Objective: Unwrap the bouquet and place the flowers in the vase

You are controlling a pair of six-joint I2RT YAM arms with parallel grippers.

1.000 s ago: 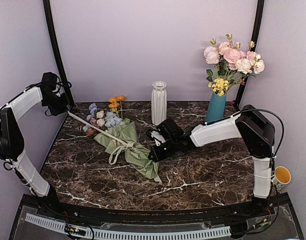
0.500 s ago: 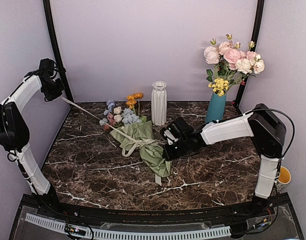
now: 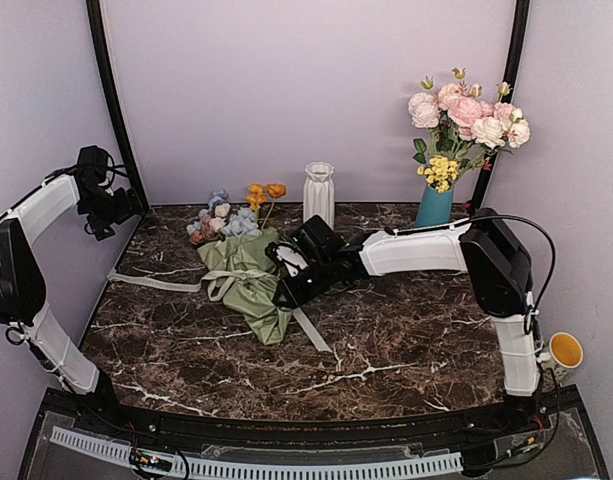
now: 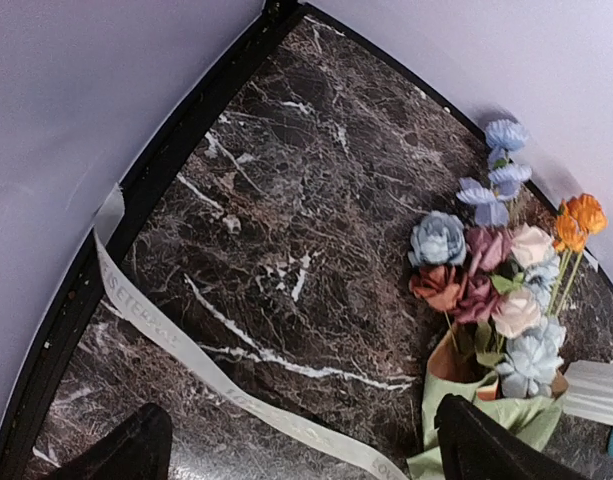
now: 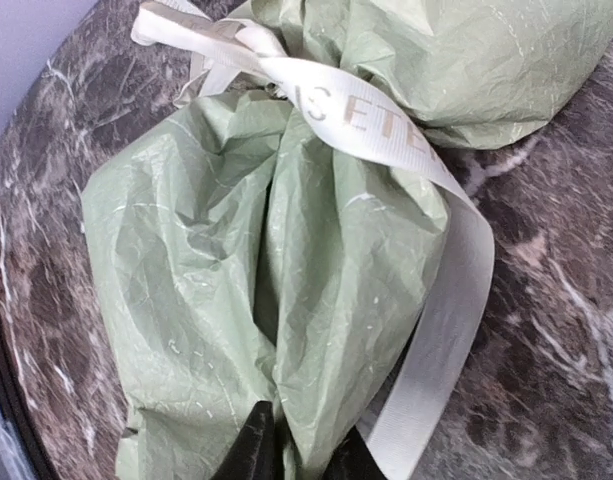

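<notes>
A: How does the right pincer (image 5: 301, 455) stand?

B: It is at the bottom edge of its own wrist view. It is almost closed, and its two dark tips are opening around a fold of the green paper of the bouquet (image 5: 286, 250).

A: And around it?

B: A cream ribbon (image 5: 386, 130) crosses the paper just above the tips, and one strip of it runs down to the right. I cannot tell if a knot is there.

A: Where does the bouquet lie?

B: In the view from above it lies flat on the marble table (image 3: 416, 330), a little left of the middle. The flowers (image 3: 231, 215) are inside the paper and their heads point to the upper left. The white vase (image 3: 319, 192) stands upright near them, to their right, and does not touch them.

A: The left pincer (image 4: 306, 450)?

B: It is wide open with nothing in it, at the left edge of the view from above. In its own view one end of the ribbon lies on the table below it.

A: Anything else?

B: A teal vase (image 3: 433, 212) with pink roses (image 3: 466, 112) stands in the upper right.
</notes>
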